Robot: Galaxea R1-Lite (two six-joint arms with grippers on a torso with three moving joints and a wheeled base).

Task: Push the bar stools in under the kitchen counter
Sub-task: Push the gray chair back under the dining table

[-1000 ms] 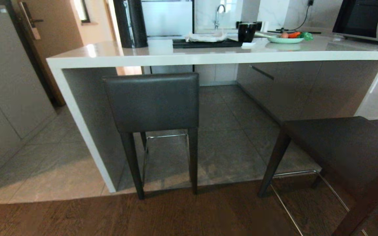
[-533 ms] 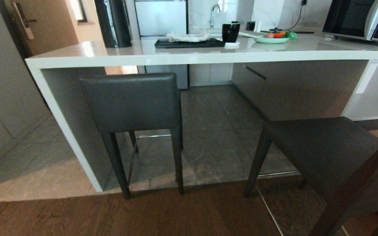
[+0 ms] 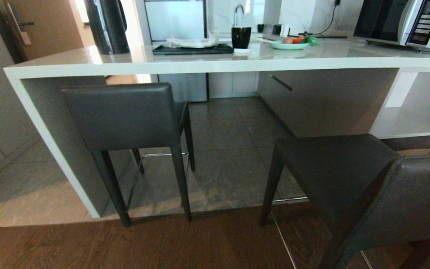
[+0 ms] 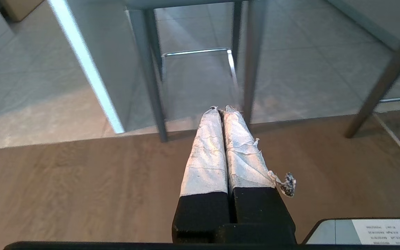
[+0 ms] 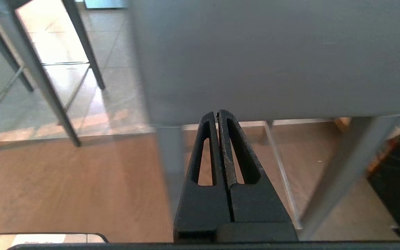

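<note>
Spanning the head view, the kitchen desk point(image 3: 215, 63) — thick pale stone top on a slab end panel at the left, with open room beneath. Tucked beneath it near that panel, the left bar stool point(image 3: 120, 116), backrest close under the desk's edge, legs on the seam where tile meets the wooden floor point(image 3: 88, 246). Standing out from the desk and well apart from the first, the right bar stool point(image 3: 334, 168), seat wholly in front of the overhang, backrest toward the camera at the right edge. Likely rigid and moderately heavy, tall on slim legs, so prone to tip or judder if shoved high and fast; probably apt to catch at the floor seam. Best met at the padded backrest or the seat's rear edge, with a flat, steady push rather than a grasp — nothing here slim enough to pinch except the chrome footrest bar point(image 3: 287, 200), a poor lever. In the left wrist view, left gripper point(image 4: 222, 109) pressed together, wrapped fingers point(image 4: 207, 146) touching, empty, hanging over the wooden floor short of the left stool's legs. In the right wrist view, right gripper point(image 5: 218, 113) likewise pressed together and empty, tips just before the right stool's grey backrest; contact impossible to judge.
</note>
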